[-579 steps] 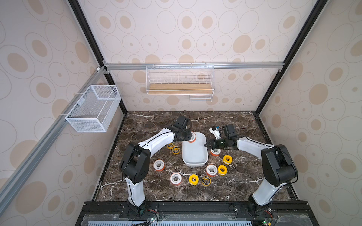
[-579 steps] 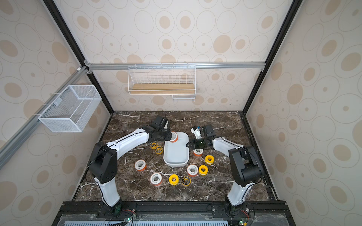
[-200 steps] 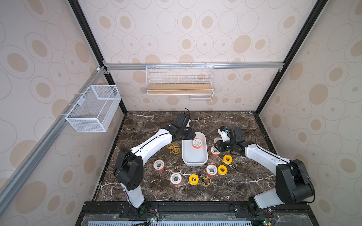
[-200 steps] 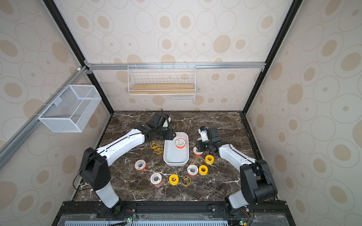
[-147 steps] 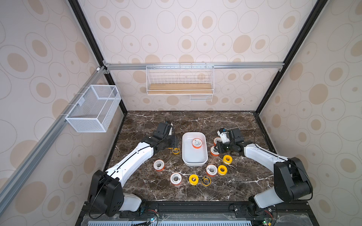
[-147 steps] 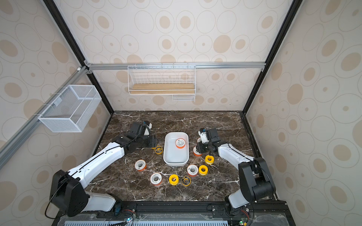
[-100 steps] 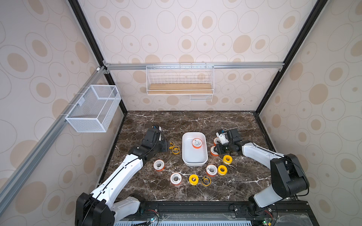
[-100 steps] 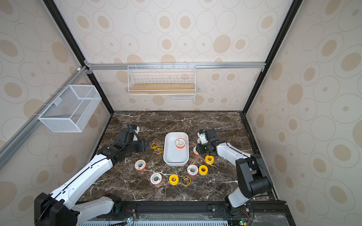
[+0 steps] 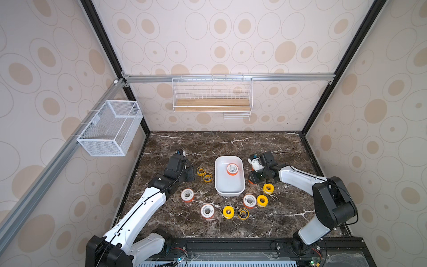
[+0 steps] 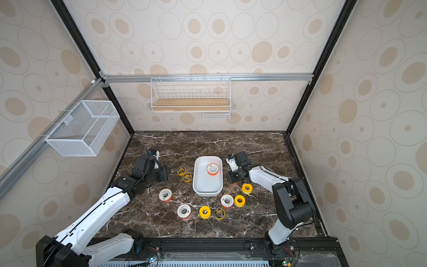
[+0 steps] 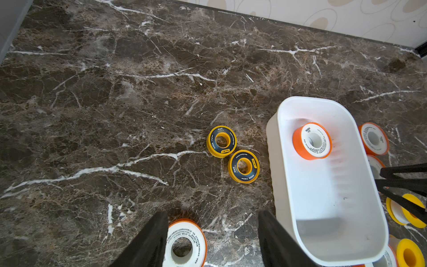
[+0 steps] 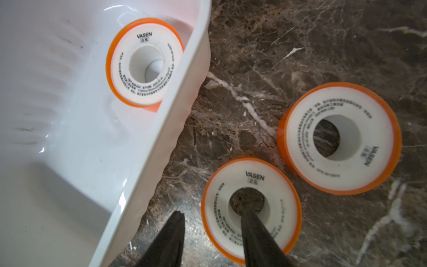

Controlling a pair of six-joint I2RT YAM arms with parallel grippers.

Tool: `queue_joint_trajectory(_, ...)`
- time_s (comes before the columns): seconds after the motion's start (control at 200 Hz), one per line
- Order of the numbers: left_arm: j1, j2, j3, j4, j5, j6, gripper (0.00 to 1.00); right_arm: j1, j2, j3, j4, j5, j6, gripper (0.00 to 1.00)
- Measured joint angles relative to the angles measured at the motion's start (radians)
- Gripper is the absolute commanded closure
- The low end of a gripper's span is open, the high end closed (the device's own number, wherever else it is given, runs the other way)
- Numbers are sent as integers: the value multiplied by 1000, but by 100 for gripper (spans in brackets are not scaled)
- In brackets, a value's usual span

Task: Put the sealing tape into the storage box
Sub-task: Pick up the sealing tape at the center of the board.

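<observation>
One spool (image 12: 277, 203) half inside right gripper (image 12: 213, 211)

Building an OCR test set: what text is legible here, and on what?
"VASEN": orange spool in the storage box.
"VASEN": orange spool at the right gripper, face.
"VASEN": orange spool beside that one.
Fine print on all three faces: too small to read.
Lettering on the yellow-and-black spools: too small to read.

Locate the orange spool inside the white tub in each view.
Top view: orange spool, far half of the white tub.
Top view: orange spool, same place.
Left wrist: orange spool, on the tub floor.
Right wrist: orange spool, beside the tub's wall.
Shared landmark: the white tub.
</observation>
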Motion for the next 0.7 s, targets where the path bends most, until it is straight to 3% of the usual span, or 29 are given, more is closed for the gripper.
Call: queue_joint_trajectory(0.696, 0, 35, 0, 4, 8, 14, 34, 71, 118, 84, -80, 162, -32, 58)
